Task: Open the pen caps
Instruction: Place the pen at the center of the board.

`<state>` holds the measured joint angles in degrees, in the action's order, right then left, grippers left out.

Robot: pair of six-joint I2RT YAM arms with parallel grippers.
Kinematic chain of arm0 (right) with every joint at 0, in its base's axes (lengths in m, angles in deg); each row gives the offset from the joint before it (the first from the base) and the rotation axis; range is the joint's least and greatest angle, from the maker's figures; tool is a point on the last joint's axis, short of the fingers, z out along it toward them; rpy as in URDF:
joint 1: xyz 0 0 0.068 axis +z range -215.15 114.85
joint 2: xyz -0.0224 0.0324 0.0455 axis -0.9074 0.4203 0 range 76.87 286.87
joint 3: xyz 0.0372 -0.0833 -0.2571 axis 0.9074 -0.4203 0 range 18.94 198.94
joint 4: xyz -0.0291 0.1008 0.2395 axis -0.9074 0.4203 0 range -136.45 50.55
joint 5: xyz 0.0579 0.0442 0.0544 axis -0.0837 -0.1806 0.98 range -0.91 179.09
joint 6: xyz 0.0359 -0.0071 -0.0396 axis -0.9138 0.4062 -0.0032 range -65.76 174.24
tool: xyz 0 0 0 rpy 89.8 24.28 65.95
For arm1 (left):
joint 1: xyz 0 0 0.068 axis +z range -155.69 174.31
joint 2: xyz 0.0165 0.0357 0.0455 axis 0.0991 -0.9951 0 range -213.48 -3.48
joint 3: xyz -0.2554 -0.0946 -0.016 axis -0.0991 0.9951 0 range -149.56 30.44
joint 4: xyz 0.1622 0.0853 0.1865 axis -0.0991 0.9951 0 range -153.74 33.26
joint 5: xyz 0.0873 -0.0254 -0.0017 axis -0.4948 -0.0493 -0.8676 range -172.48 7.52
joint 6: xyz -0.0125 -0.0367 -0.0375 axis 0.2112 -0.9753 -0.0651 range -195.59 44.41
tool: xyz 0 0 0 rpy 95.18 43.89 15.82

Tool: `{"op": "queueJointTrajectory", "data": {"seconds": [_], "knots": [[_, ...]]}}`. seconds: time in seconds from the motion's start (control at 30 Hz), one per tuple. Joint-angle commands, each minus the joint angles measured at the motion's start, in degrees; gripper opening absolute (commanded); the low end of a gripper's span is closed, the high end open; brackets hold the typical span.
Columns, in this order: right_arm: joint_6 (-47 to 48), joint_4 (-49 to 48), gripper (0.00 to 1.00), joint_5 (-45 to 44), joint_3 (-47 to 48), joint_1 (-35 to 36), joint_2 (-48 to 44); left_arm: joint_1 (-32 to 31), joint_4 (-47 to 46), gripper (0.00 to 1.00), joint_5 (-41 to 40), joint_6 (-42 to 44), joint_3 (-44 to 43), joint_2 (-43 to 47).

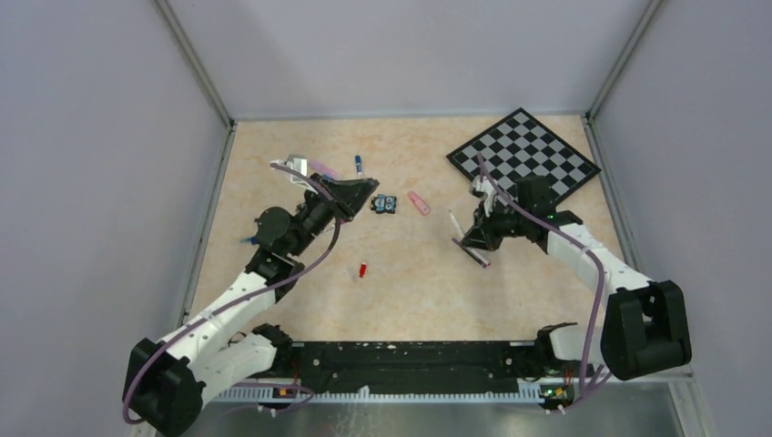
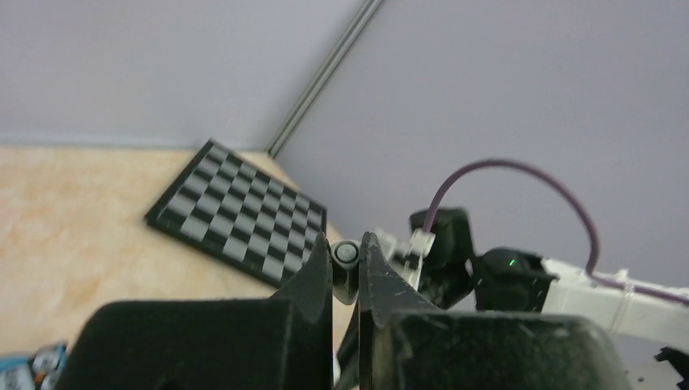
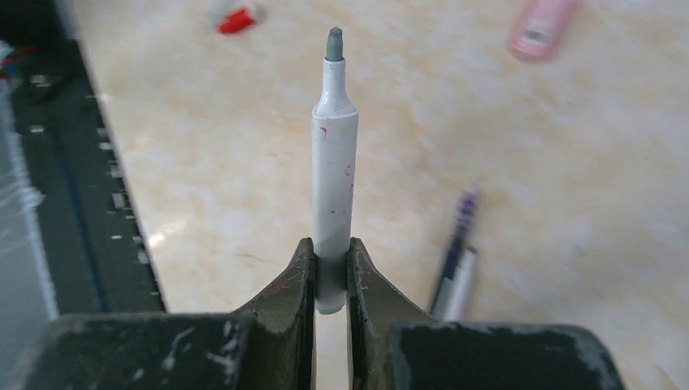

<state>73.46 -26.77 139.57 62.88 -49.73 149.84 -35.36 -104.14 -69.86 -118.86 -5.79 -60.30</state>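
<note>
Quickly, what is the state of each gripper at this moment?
Left gripper: closed, holding a small grey cap.
Right gripper: closed, holding a white marker, its tip uncovered.

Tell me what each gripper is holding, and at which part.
The right gripper clamps the white marker near its rear end, its grey tip bare. The left gripper pinches a small grey-ended cap by its sides.

You'll see the white marker (image 3: 335,187) uncapped, grey tip bare, held over the table (image 1: 410,305); a grey cap (image 2: 347,253) held apart; a red cap (image 1: 362,269) lying mid-table
</note>
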Motion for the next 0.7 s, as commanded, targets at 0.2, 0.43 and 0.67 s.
{"op": "queueJointTrajectory", "data": {"seconds": [0.2,0.43,0.67], "knots": [[7.48,5.37,0.02,-22.43,2.79,-7.05,5.61,-0.25,19.28,0.0,8.91,0.62,13.75,11.33],[7.69,6.41,0.08,-23.97,3.76,-7.71,10.67,-1.75,22.78,0.0,11.53,1.4,17.15,7.83],[7.76,6.93,0.22,-24.0,4.26,-7.62,12.81,-3.65,23.05,0.0,8.91,2.66,18.57,4.82]]}}
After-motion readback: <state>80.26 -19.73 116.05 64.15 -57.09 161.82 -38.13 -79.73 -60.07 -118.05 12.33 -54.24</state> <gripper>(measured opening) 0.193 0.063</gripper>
